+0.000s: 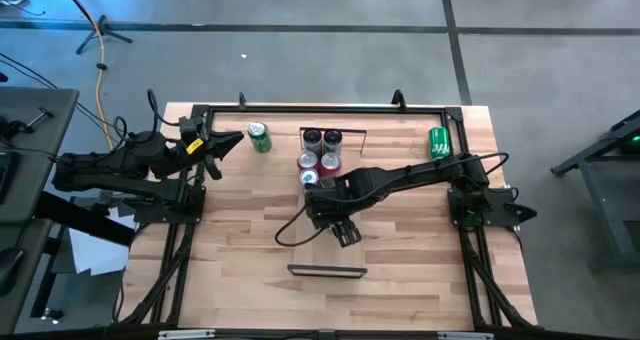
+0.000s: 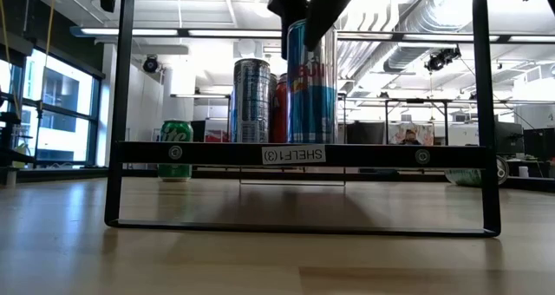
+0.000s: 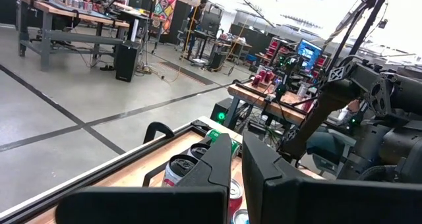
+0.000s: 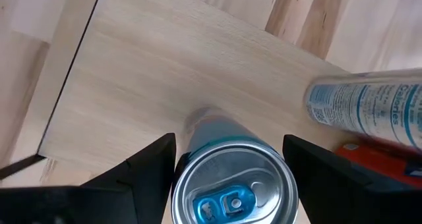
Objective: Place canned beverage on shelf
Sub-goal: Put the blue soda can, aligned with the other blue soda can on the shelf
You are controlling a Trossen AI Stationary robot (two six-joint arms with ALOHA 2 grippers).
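High view: we found the right gripper (image 1: pixel 340 223) at frame centre over the shelf (image 1: pixel 327 255), a pale board running from the can cluster (image 1: pixel 320 160) down to a dark end frame at lower centre. The left gripper (image 1: pixel 222 143) sat at upper left, fingers closed on nothing, beside a green can (image 1: pixel 260 137); another green can (image 1: pixel 439 142) lay at upper right. Much of the tabletop (image 1: pixel 240 240) either side of the shelf was bare.

Low view: the front rail carried a label reading "SHELF1 (3)" (image 2: pixel 293 154), upside down. A blue and silver can (image 2: pixel 310 82) with red lettering, not fully legible, stood on the shelf at upper centre, with the right gripper over its top. A grey can (image 2: pixel 252 100) stood left of it.

Left wrist view: the closed fingers (image 3: pixel 221 161) pointed past can tops toward the right arm.

Right wrist view: the right gripper's fingers (image 4: pixel 155 165) flanked the blue can's top (image 4: pixel 231 181); we could not tell contact. A standing can at right read "Calories" (image 4: pixel 369 105). The shelf's edge ran down the left of the frame.
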